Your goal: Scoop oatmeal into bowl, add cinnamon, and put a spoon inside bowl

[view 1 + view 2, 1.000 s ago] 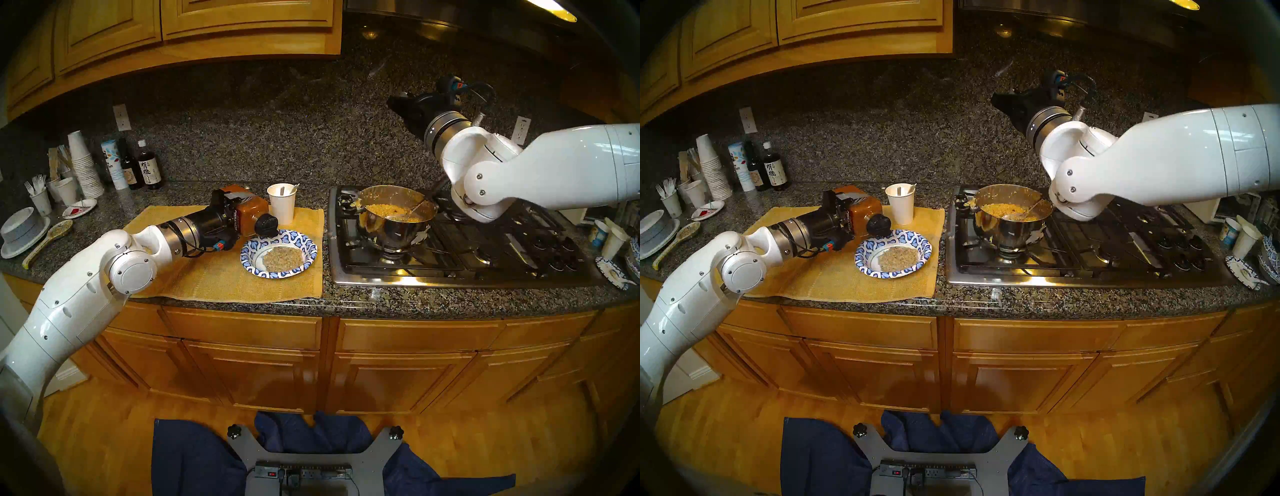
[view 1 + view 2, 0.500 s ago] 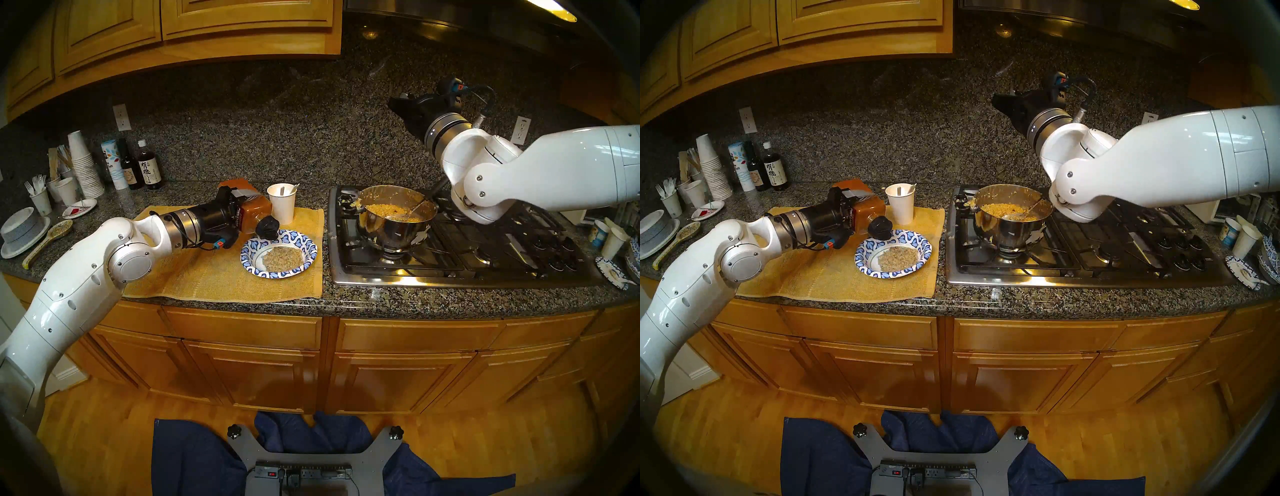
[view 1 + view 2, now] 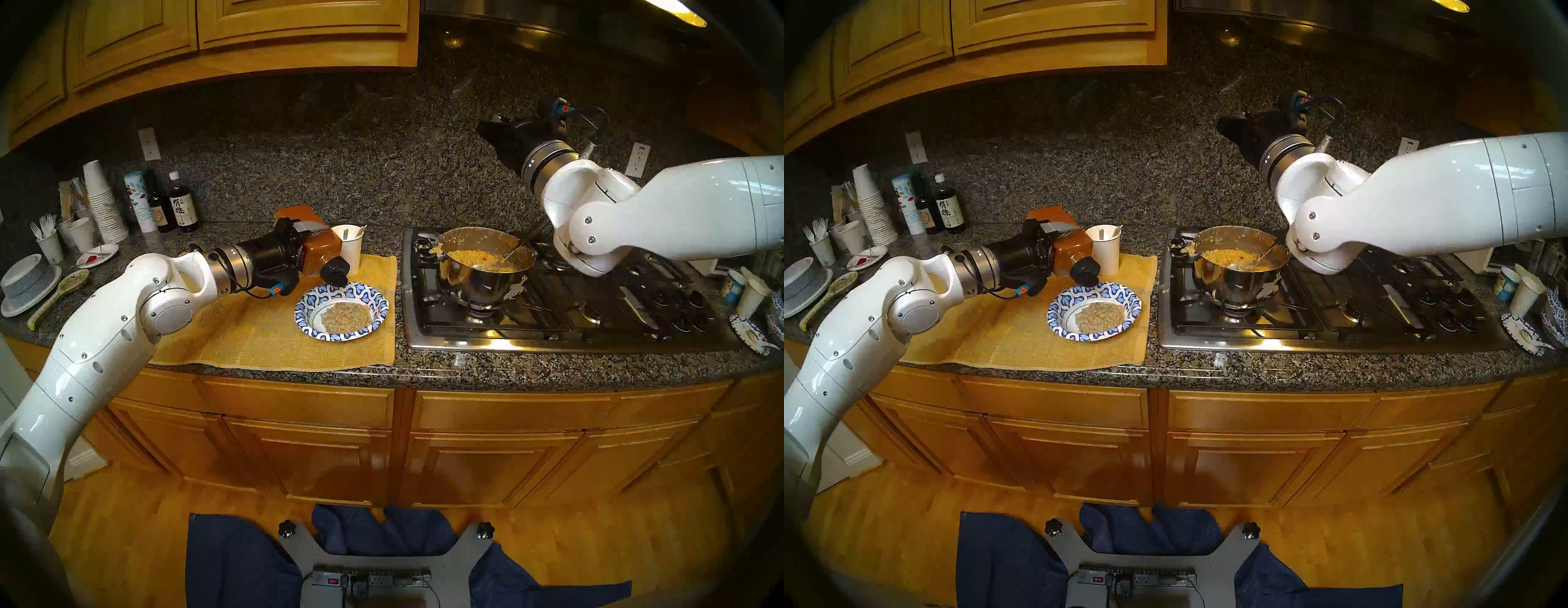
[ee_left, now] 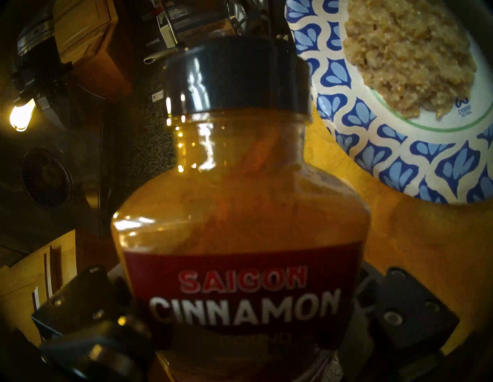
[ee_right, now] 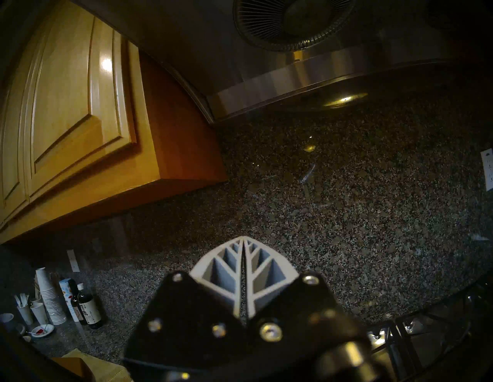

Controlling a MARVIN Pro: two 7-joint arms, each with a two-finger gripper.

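Head stereo left shows the left end effector (image 3: 303, 248) clamped on the cinnamon (image 3: 320, 254), the bottle lying near level in the air with its dark cap (image 3: 335, 271) aimed toward four o'clock, just above the far-left rim of the bowl (image 3: 312, 299). That blue-and-white bowl sits on a yellow mat (image 3: 254, 335) on the counter (image 3: 466, 365), a patch of oatmeal (image 3: 345, 316) in its middle. From the left wrist view, the bottle's label sits between the two fingers (image 4: 416, 314), with the bowl at three o'clock of the cap. A white cup (image 3: 350, 250) stands just behind the bottle, at twelve o'clock of the bowl, with the spoon (image 3: 360, 231) poking out of it. At three o'clock of the bowl a steel pot (image 3: 483, 271) of more oatmeal rests on the stove (image 3: 551, 335), a metal serving spoon (image 3: 496, 263) leaning inside. High above the pot, the right end effector (image 5: 243, 269) is fully closed, fingers pressed together on nothing.
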